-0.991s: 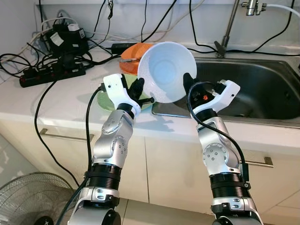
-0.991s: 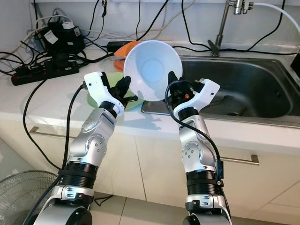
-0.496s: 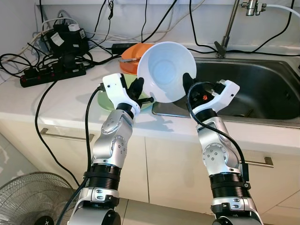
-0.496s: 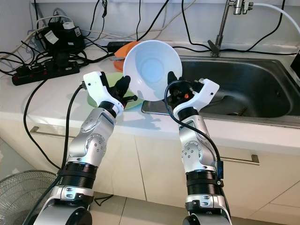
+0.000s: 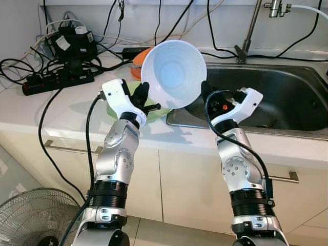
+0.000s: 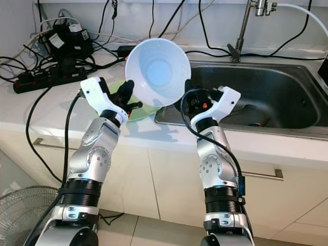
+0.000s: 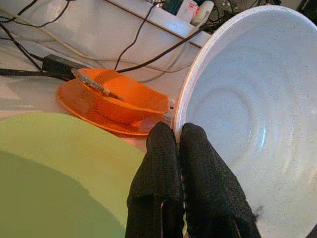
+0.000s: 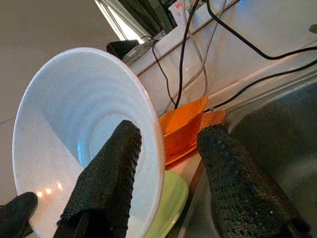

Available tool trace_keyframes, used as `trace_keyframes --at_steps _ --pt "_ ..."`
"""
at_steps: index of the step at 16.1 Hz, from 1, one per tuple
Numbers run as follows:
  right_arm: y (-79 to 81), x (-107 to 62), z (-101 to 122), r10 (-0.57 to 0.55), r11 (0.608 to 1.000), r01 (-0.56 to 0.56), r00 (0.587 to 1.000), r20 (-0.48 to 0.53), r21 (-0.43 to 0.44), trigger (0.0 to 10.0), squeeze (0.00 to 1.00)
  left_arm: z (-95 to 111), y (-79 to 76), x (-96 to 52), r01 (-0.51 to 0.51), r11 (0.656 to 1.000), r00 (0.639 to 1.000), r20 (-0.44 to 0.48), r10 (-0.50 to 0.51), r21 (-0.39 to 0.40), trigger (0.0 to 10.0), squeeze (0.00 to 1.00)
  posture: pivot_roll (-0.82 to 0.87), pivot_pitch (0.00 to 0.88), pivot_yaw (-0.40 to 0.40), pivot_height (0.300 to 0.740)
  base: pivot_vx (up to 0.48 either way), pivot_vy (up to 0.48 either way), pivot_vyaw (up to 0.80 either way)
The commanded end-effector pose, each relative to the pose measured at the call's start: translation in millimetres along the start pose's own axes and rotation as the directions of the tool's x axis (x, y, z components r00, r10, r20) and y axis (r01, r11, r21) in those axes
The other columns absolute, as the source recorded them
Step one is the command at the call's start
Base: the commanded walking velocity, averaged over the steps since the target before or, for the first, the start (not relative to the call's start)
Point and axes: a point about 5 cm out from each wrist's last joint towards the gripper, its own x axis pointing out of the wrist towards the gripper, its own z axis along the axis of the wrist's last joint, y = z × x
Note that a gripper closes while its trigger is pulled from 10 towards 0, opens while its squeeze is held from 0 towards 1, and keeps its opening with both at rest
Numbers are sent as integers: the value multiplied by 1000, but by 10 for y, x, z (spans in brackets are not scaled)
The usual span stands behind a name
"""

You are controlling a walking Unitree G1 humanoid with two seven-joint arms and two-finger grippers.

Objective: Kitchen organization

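A white bowl (image 5: 173, 72) is held up, tilted, over the counter edge, its hollow facing me. My left gripper (image 5: 146, 98) is shut on its lower left rim; the left wrist view shows both black fingers (image 7: 166, 153) pinched on that rim (image 7: 179, 119). My right gripper (image 5: 205, 90) stands open at the bowl's right edge. In the right wrist view one finger (image 8: 111, 173) lies before the hollow and the other behind, with a wide gap. A green plate (image 5: 117, 109) lies on the counter under the bowl. Behind it is an orange bowl (image 7: 124, 101) on an orange plate.
A steel sink (image 5: 287, 69) with a faucet (image 5: 251, 25) lies to the right. A power strip (image 5: 51, 82), adapters and many black cables crowd the back left of the counter. A floor fan (image 5: 28, 215) stands at the lower left, before the cabinets.
The left gripper has carried the bowl up and to the left. The bowl's right rim has come away from the right gripper, which stays where it was.
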Motion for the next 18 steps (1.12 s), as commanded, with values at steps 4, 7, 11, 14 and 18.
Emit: trace_keyframes --at_steps 4,7,11,14,18 --pt "-25 -15 -27 -14 1000 14 1000 -8 5 10000 0 35 -143 -1 87 996 996 8 -87 -6 10000 0 38 0 83 740 0 0 0" --pt "-24 -17 -34 -13 1000 13 1000 -11 6 10000 0 35 -163 -3 104 995 995 5 -104 -11 10000 0 39 0 82 740 0 0 0" --pt "-20 -19 -45 -12 1000 13 1000 -12 12 10000 0 21 -186 -11 128 992 992 -8 -128 -16 10000 0 40 0 83 740 0 0 0" --pt "-23 -22 -43 -18 1000 18 1000 -5 20 0 0 12 -190 -13 132 991 991 -13 -132 -19 10000 0 39 0 84 740 0 0 0" --pt "-20 -20 -40 -16 999 16 1000 0 43 0 0 -5 -204 -17 146 989 989 -25 -146 -9 10000 0 39 0 85 740 0 0 0"
